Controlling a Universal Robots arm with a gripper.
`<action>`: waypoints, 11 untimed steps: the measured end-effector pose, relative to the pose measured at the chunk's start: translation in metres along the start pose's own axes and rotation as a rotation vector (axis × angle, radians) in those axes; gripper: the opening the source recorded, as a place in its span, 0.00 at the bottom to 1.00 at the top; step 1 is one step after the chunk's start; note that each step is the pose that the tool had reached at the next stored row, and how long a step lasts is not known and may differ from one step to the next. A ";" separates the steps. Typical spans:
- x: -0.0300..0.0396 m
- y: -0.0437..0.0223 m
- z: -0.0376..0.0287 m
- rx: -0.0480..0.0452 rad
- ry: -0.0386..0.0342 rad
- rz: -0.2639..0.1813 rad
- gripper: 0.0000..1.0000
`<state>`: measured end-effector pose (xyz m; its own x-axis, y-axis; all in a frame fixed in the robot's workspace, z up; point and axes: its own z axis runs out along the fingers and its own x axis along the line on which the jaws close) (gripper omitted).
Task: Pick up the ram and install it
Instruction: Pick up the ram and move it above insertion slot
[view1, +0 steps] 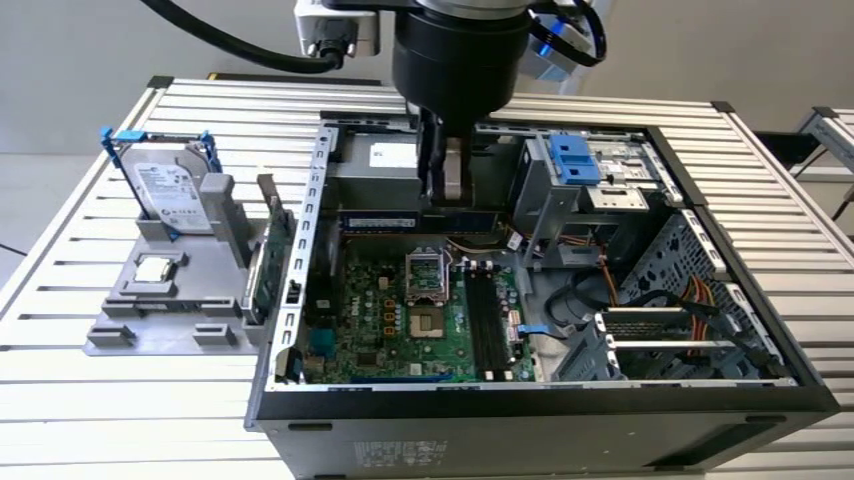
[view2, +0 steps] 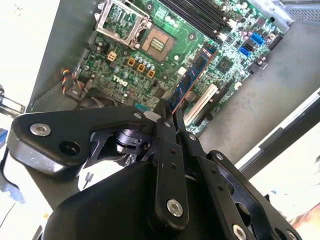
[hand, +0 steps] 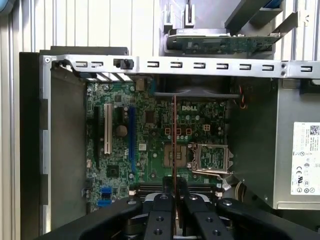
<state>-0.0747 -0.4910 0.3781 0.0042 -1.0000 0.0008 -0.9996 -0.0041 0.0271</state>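
My gripper (view1: 447, 198) hangs above the open computer case (view1: 287, 300), above the back part of the green motherboard (view1: 387, 310). It is shut on the ram (view1: 380, 217), a long thin dark stick held level and on edge. In the first wrist view the ram (hand: 173, 135) shows as a thin line running out from between the fingertips (hand: 163, 196) over the processor socket (hand: 210, 157). In the second wrist view the ram (view2: 192, 75) has a blue label and juts from the gripper (view2: 170, 114). The black memory slots (view1: 487, 315) lie on the motherboard, nearer the case front than the gripper.
To the exterior view's left, a grey holder (view1: 114, 335) carries a hard drive (view1: 174, 195), a small silver processor chip (view1: 156, 268) and a green expansion card (view1: 274, 265). Inside the case are the power supply (view1: 380, 160), a drive cage (view1: 587, 170) and coloured cables (view1: 667, 300).
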 end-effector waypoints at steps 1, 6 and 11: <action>0.0000 -0.0007 0.0000 0.0000 0.0000 0.000 0.00; 0.0000 -0.0067 -0.0002 0.0000 -0.0001 0.000 0.00; 0.0001 -0.0152 -0.0004 -0.0001 0.0000 0.000 0.00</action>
<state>-0.0595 -0.4910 0.3781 0.0042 -1.0000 0.0008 -0.9996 -0.0042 0.0272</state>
